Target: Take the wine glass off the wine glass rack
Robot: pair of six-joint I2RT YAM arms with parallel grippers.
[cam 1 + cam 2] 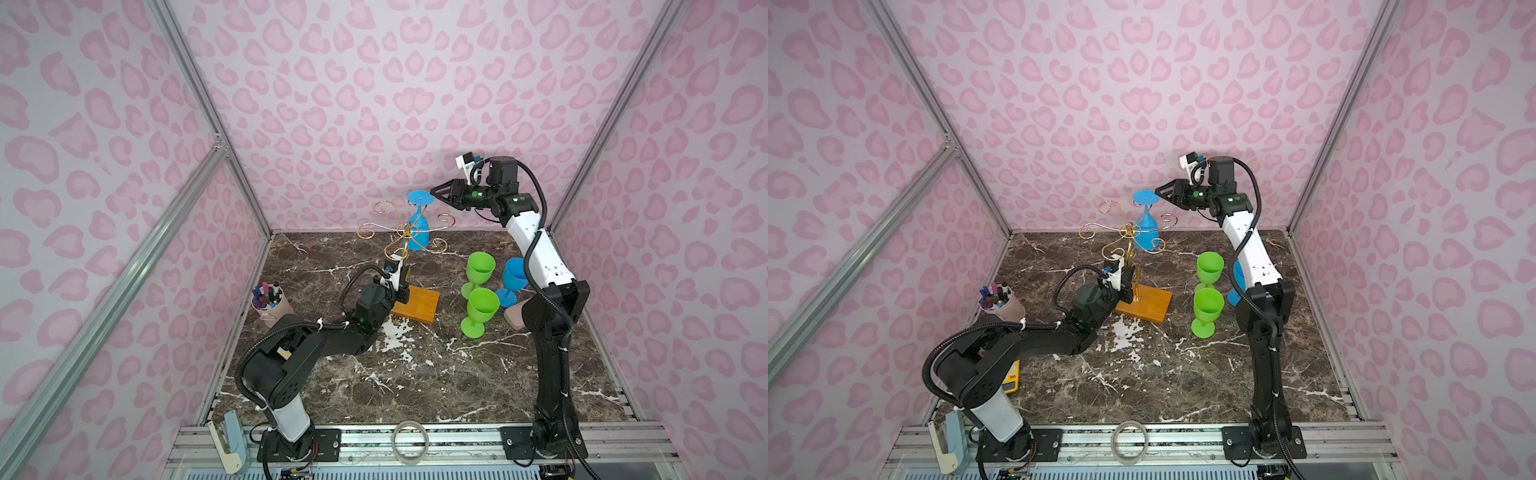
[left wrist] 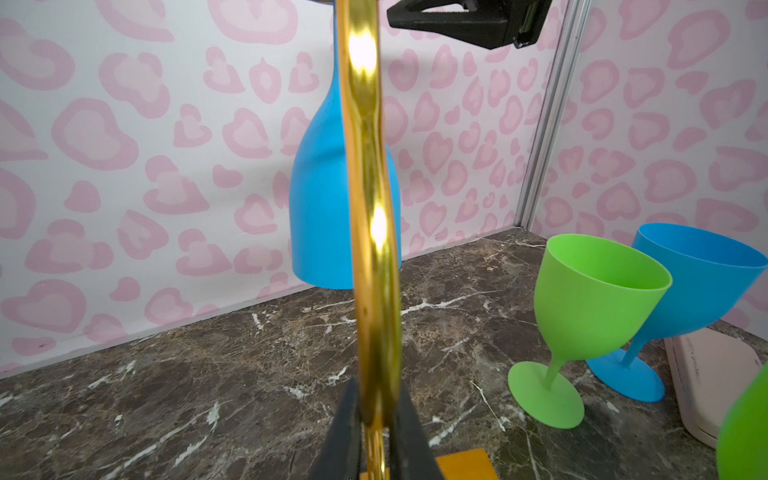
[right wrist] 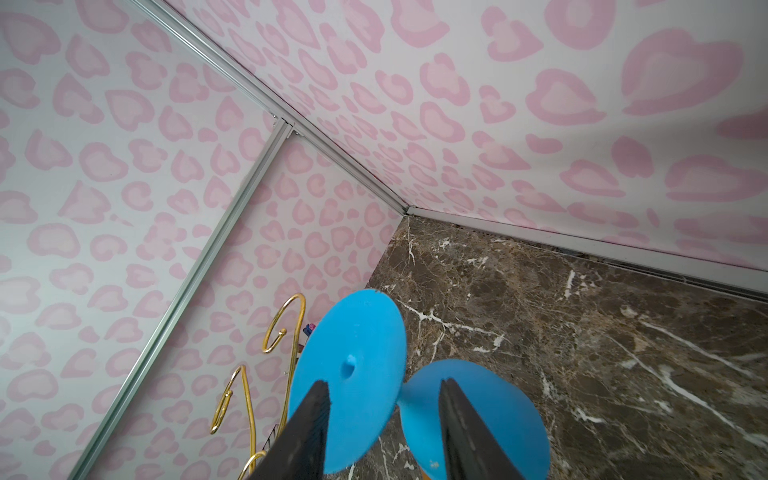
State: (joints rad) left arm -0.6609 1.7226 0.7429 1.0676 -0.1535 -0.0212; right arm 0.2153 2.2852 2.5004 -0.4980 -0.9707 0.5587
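One blue wine glass (image 1: 418, 230) hangs inverted on rack (image 2: 365, 166), far-centre of desk (image 1: 415, 374), foot up. L jaws clamped narrow on rack post, low, above wooden base (image 1: 419, 306). R jaws apart, tips at right edge of glass foot; contact: can't tell. Far green glass (image 1: 481, 268), near green glass (image 1: 482, 305), 2nd blue glass (image 1: 515, 274) stand right of rack.

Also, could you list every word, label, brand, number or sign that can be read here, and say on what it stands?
No text can be read in any view.
Pink case: faint marks on its top, too blurred to read.
Marker pens in the cup: any print is too small.
Yellow object: mostly hidden, nothing legible.
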